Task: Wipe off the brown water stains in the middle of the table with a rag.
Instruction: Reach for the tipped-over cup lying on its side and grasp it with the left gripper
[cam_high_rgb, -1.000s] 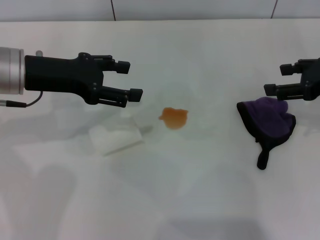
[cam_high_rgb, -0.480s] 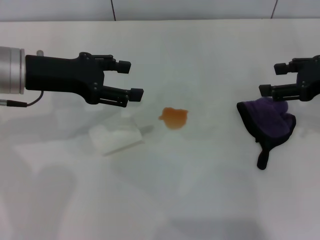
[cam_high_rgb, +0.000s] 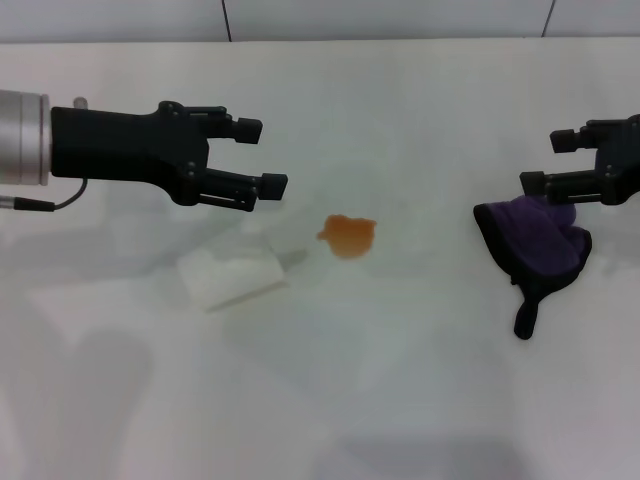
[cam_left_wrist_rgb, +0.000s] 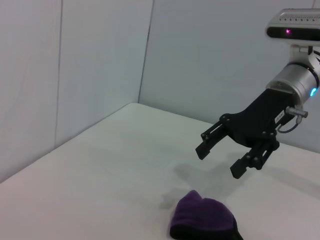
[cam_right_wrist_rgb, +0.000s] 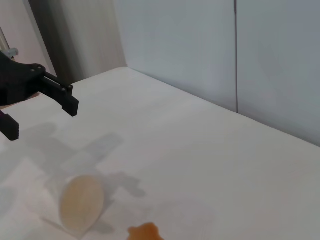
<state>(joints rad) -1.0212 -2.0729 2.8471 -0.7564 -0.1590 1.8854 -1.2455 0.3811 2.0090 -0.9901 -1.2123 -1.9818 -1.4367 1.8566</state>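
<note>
The brown water stain (cam_high_rgb: 348, 235) is a small orange-brown blotch in the middle of the white table (cam_high_rgb: 400, 380). It also shows in the right wrist view (cam_right_wrist_rgb: 145, 233). The dark purple rag (cam_high_rgb: 535, 245) lies crumpled at the right, its black tail pointing toward the front; the left wrist view shows it too (cam_left_wrist_rgb: 202, 220). My right gripper (cam_high_rgb: 545, 162) is open and empty, hovering well above the rag's far edge (cam_left_wrist_rgb: 218, 161). My left gripper (cam_high_rgb: 262, 156) is open and empty, above the table to the left of the stain.
A white paper cup (cam_high_rgb: 232, 273) lies on its side left of the stain, below my left gripper; its orange-tinted inside shows in the right wrist view (cam_right_wrist_rgb: 81, 202). A grey wall (cam_high_rgb: 400, 18) runs behind the table's far edge.
My right gripper has shifted slightly to the left over the rag's far edge. The left gripper, rag, cup and stain have hardly moved.
</note>
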